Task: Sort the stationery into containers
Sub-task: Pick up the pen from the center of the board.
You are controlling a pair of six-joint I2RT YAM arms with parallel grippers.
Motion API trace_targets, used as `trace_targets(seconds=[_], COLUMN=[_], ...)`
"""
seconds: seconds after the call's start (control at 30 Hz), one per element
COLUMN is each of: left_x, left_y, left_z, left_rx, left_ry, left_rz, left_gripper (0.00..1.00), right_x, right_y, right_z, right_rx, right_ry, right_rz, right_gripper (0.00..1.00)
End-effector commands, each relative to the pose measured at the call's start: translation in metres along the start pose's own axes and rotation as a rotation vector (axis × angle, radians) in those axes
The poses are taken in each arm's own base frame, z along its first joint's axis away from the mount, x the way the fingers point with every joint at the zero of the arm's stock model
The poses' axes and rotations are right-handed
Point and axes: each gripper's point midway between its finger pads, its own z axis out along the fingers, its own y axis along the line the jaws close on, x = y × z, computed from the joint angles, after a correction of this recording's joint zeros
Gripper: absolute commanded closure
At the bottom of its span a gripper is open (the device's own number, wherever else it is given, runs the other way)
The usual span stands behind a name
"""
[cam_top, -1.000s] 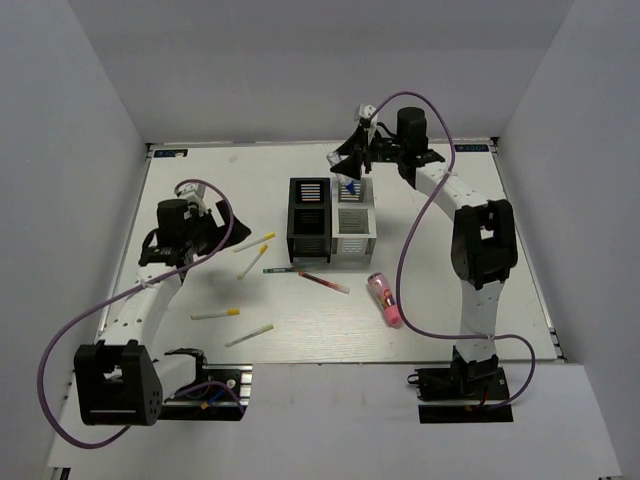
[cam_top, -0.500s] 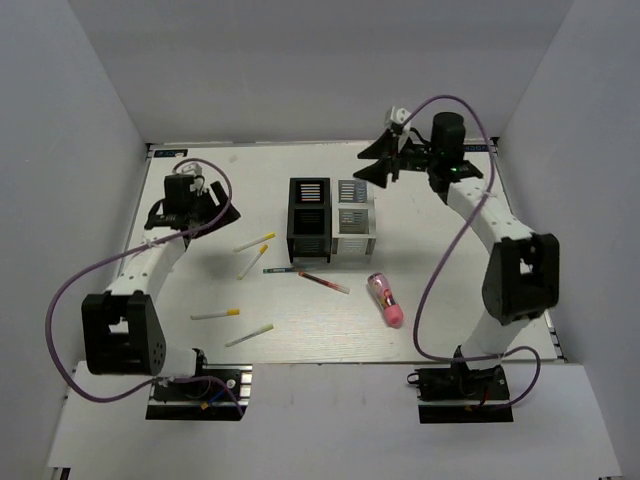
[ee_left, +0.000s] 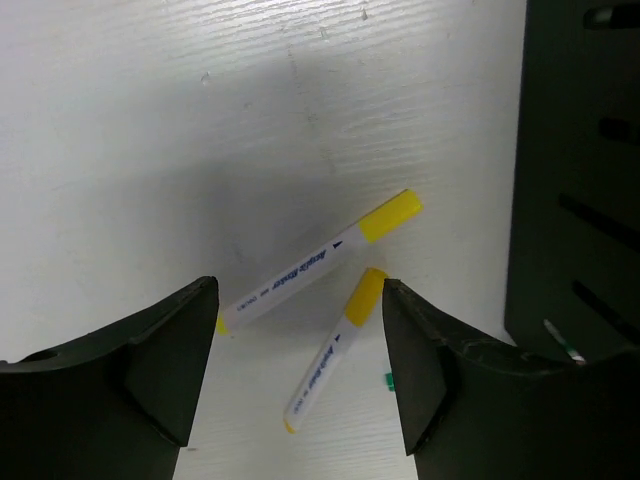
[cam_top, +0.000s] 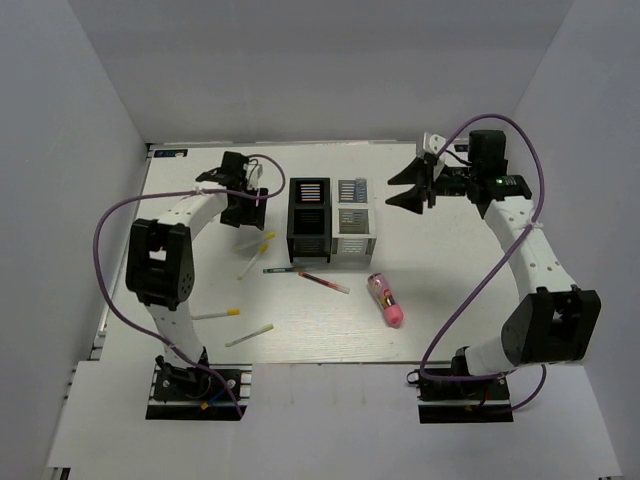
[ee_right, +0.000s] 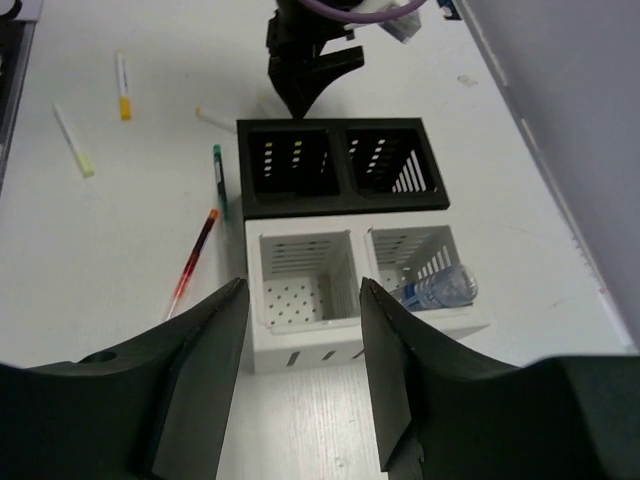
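Note:
The block of four bins (cam_top: pixel 331 219) stands mid-table, black pair on the left, white pair on the right. A clear blue-capped tube (ee_right: pixel 436 290) lies in the far white bin. My left gripper (cam_top: pixel 250 206) is open and empty over two white sticks with yellow tips (ee_left: pixel 318 262) (ee_left: pixel 335 348) just left of the black bins (ee_left: pixel 580 180). My right gripper (cam_top: pixel 408 186) is open and empty, right of the white bins (ee_right: pixel 350 290). A dark slim pen (cam_top: pixel 290 269), a red pen (cam_top: pixel 323 283) and a pink tube (cam_top: pixel 385 300) lie in front of the bins.
Two more yellow-tipped sticks (cam_top: pixel 215 314) (cam_top: pixel 249 335) lie near the front left. White walls close in the table on the left, back and right. The purple cables arc above both arms.
My left gripper swung right to hover over the two sticks by the black bins. My right gripper drew back right from over the far white bin, leaving the blue-capped tube in it.

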Motion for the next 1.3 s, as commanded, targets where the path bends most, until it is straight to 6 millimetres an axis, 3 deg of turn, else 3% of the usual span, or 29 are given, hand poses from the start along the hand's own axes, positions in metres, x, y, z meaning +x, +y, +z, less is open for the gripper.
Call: trace_targets(seconds=[0.0,0.23,0.33,0.37,0.47,0.53,0.87,1.13,1.17,1.27], left_x=[-0.007,0.000,0.007,0.011,0.017,0.026,0.039,0.038,0.038,0.041], left_y=[0.014,0.017,0.012,0.010,-0.001,-0.002,0.007,0.005,0.005,0.005], left_z=[-0.015,-0.005,0.000,0.003,0.002,0.010,0.027,0.044,0.044,0.051], left_rx=[-0.094,-0.114,-0.093,-0.080,-0.047,-0.052,-0.127,-0.114,-0.114,-0.114], left_ry=[0.014,0.075,0.096,0.113,0.131,0.163,0.231,0.246,0.246,0.263], left_rz=[0.168,0.300,0.330,0.330,0.361,0.381,0.399,0.399,0.399,0.399], left_gripper=[0.23,0.21,0.24,0.29,0.29,0.30,0.32,0.44,0.51,0.60], right_x=[0.003,0.012,0.016,0.017,0.020,0.023,0.025,0.022,0.022,0.019], right_y=[0.029,0.044,0.036,0.042,0.045,0.037,0.043,0.057,0.058,0.062], right_z=[-0.012,-0.022,-0.023,-0.025,-0.024,-0.033,-0.040,-0.045,-0.045,-0.046], right_rx=[-0.079,-0.129,-0.130,-0.139,-0.161,-0.129,-0.104,-0.093,-0.091,-0.091], right_ry=[-0.013,-0.047,-0.061,-0.059,-0.066,-0.065,-0.067,-0.057,-0.058,-0.061], right_rz=[-0.034,0.046,-0.019,0.045,0.061,0.068,0.050,0.006,0.010,-0.006], right_gripper=[0.45,0.43,0.43,0.43,0.43,0.43,0.43,0.43,0.43,0.43])
